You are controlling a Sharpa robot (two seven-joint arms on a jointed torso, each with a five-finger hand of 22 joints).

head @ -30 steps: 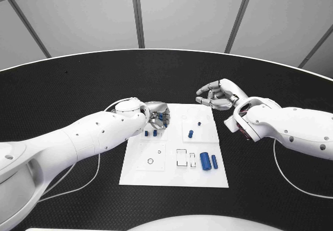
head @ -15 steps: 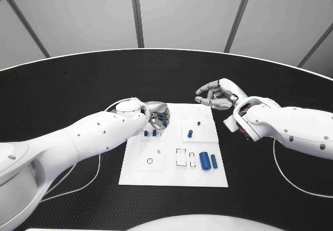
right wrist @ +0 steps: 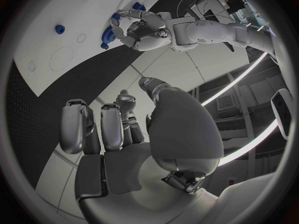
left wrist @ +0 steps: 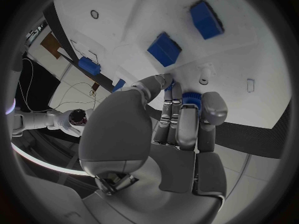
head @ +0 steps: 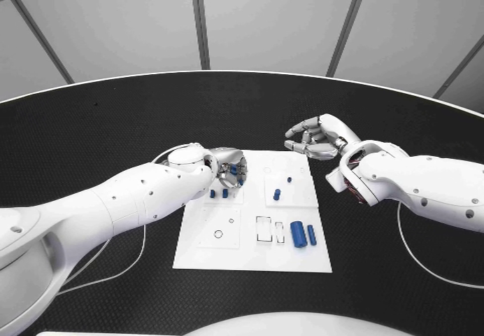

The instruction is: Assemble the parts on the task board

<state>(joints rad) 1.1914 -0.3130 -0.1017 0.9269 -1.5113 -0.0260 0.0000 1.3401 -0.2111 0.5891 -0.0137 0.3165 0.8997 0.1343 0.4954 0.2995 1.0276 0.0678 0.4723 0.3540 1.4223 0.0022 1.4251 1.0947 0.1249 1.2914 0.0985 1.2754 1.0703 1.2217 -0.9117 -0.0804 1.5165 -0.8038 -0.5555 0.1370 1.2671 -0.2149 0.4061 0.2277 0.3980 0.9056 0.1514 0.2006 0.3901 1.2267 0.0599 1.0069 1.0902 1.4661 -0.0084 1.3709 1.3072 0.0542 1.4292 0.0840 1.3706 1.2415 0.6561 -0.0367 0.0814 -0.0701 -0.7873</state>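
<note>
The white task board point(head: 252, 248) lies in the middle of the table. My left hand point(head: 228, 168) hovers over its far left corner, and its fingertips pinch a small blue part point(left wrist: 191, 96) just above the board point(left wrist: 218, 64). Two blue blocks point(left wrist: 165, 49) point(left wrist: 207, 19) stand in the board beyond those fingers, and they appear in the head view too point(head: 218, 194). My right hand point(head: 317, 138) hangs off the board's far right corner with its fingers curled in on nothing point(right wrist: 124, 134). A large blue cylinder point(head: 299, 232) and a thin blue pin point(head: 312, 235) lie near the board's right side.
A short blue peg point(head: 276, 194) and a smaller one point(head: 289, 180) stand in the far right panel. Empty round and rectangular recesses point(head: 264, 229) mark the near half of the board. Black table point(head: 111, 126) surrounds the board on every side.
</note>
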